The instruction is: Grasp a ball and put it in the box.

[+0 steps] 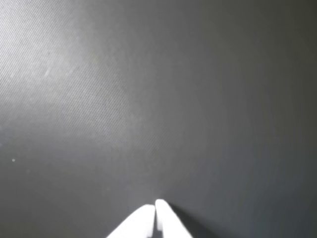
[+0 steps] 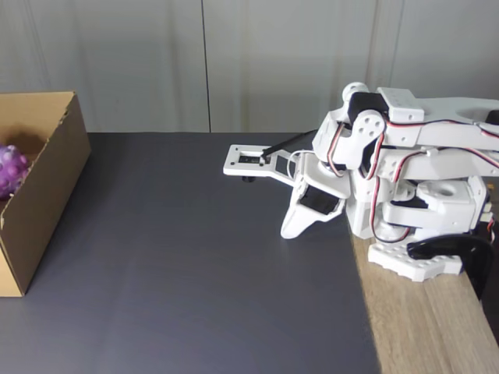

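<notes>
With the ball (image 2: 11, 171) already in the box (image 2: 48, 191) at far left of the fixed view, your empty pincer (image 2: 290, 231) rests clenched on the dark tabletop (image 2: 195, 273) at right, where any forward move risks scraping the mat.

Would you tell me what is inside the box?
The ball lies inside the box, at the left edge of the fixed view. The near wall and frame edge hide the rest of the interior.

one ball (image 2: 11, 169), one box (image 2: 47, 195), one arm (image 2: 405, 179), one mat (image 2: 195, 273)
</notes>
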### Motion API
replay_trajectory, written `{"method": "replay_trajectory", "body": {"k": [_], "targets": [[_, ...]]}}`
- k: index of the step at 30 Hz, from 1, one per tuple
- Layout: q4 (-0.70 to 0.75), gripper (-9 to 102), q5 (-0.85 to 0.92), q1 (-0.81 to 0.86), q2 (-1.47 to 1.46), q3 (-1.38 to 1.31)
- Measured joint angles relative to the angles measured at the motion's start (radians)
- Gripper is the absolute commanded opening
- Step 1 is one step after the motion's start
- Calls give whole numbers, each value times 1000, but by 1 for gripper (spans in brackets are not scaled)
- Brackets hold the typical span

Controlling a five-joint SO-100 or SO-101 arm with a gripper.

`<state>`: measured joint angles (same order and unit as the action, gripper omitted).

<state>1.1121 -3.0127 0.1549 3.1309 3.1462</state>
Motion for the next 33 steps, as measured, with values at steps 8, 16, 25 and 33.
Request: {"method": "replay_trajectory", "body": {"k": [8,16,25,33], "targets": [[0,1,-2,31,0,0],[0,1,-3,120,0,-2],[0,1,-3,120,0,-2],[0,1,-3,120,0,-2]]}}
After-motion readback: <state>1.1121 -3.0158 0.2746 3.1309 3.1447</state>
